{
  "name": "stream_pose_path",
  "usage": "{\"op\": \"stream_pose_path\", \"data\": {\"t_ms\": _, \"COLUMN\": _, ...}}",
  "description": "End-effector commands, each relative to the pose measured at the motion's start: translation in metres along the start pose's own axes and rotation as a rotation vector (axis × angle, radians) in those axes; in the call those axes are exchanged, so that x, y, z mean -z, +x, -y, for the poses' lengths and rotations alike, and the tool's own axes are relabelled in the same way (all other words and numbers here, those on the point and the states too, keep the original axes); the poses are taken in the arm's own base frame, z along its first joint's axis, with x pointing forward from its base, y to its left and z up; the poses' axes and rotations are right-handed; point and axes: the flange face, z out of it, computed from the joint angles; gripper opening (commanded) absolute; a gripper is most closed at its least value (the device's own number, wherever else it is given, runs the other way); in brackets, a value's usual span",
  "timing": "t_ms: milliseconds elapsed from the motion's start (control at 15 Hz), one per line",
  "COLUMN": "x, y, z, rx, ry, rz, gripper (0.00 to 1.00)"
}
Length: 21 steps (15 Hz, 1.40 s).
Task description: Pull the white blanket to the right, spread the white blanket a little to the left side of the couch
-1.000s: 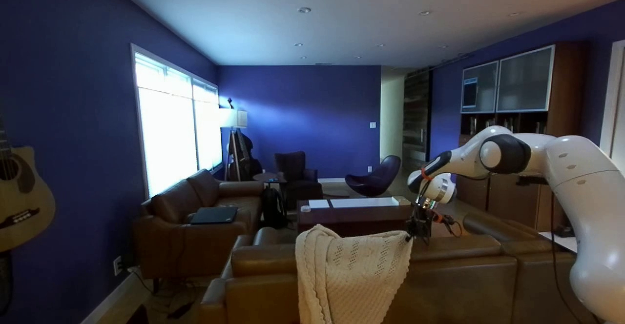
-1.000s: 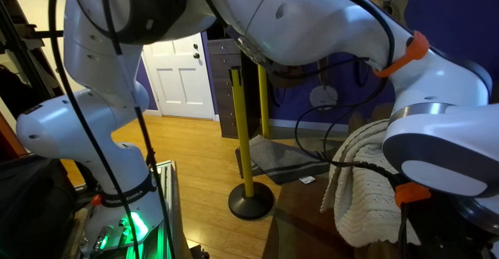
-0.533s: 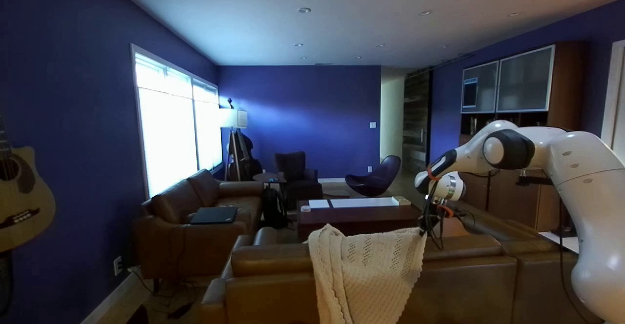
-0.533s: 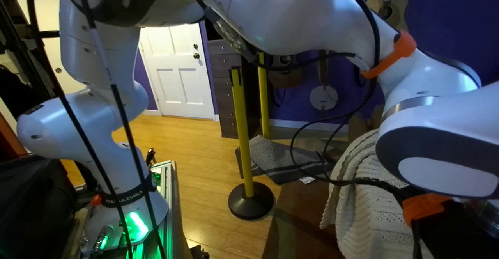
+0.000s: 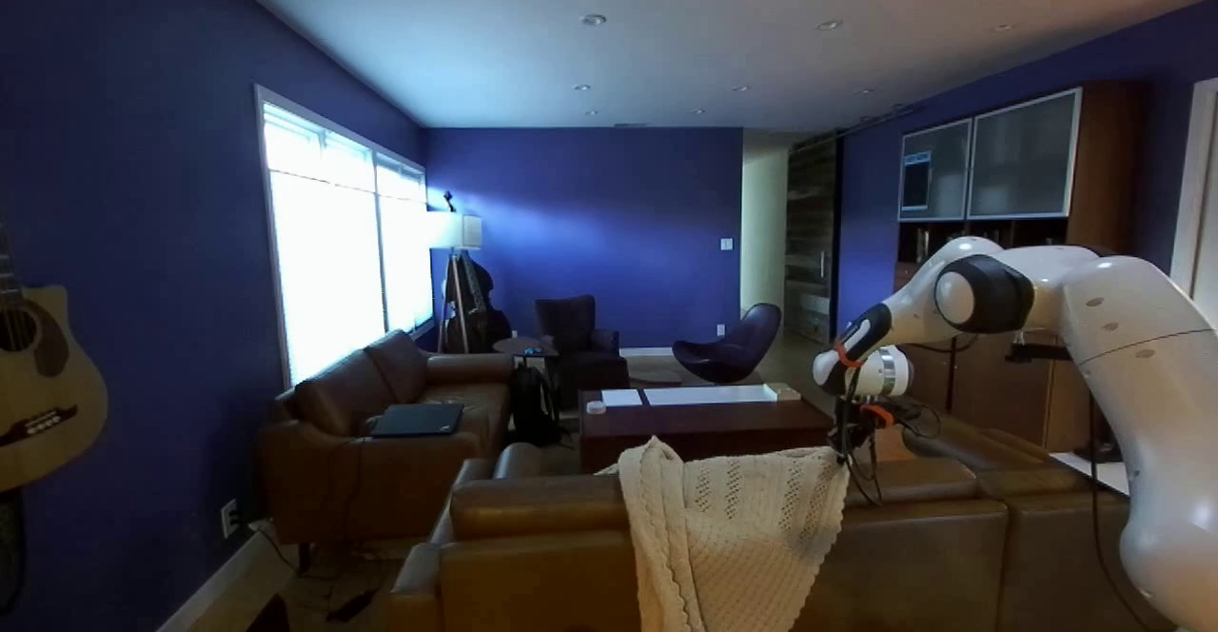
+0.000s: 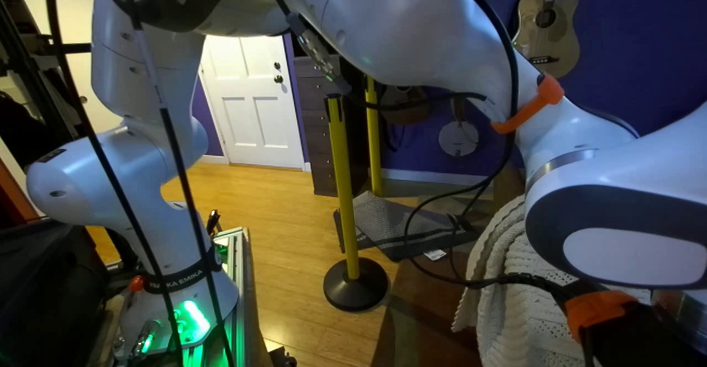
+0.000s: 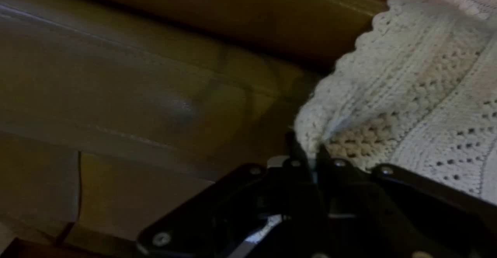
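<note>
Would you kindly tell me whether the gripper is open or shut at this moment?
The gripper is shut on the white blanket: in the wrist view, the blanket's edge is pinched narrow between its nearly touching jaws.

All views share the white blanket [image 7: 415, 102], the wrist view nearest.

The white blanket [image 5: 737, 527] is showing rough, openwork knitted cloth. The couch [image 5: 909, 556] is gleaming in smooth brown leather. On the right, the robot arm [image 5: 1104, 306] is shining glossy white; the dimly lit gripper [image 7: 308, 152] is looking matt black, possibly metal. The wood floor [image 6: 270, 204] is shining smoothly.
</note>
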Motion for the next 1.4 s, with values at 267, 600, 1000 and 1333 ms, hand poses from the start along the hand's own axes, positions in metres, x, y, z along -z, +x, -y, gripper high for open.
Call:
{"op": "stream_pose_path", "data": {"t_ms": 267, "x": 0.003, "y": -0.007, "z": -0.020, "rx": -0.025, "ry": -0.142, "rz": 0.023, "gripper": 0.02}}
{"op": "stream_pose_path", "data": {"t_ms": 600, "x": -0.005, "y": -0.009, "z": -0.033, "rx": -0.054, "ry": -0.189, "rz": 0.030, "gripper": 0.02}}
{"op": "stream_pose_path", "data": {"t_ms": 1000, "x": -0.008, "y": -0.008, "z": -0.024, "rx": -0.052, "ry": -0.173, "rz": 0.030, "gripper": 0.40}}
{"op": "stream_pose_path", "data": {"t_ms": 1333, "x": 0.019, "y": -0.010, "z": 0.019, "rx": 0.002, "ry": -0.078, "rz": -0.027, "gripper": 0.74}}
